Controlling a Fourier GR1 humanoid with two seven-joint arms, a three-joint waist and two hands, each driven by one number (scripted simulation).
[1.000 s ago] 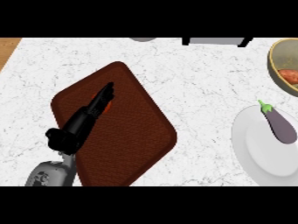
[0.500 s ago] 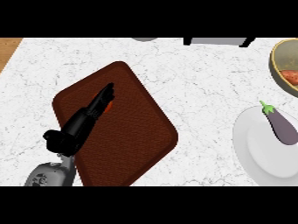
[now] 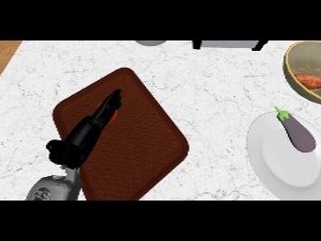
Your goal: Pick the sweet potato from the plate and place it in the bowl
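Sweet potato (image 3: pixel 311 81) already sits in the bowl (image 3: pixel 316 55) at 2 o'clock. The plate (image 3: pixel 281 165) at 4 holds only an eggplant (image 3: pixel 298 135). My left hand (image 3: pixel 81 139) lies on the brown mat (image 3: pixel 149 150), fingers (image 3: pixel 113 101) straight, together, holding nothing. The potato looks stiff, lightish and tapered, so I'd grip it mid-body.
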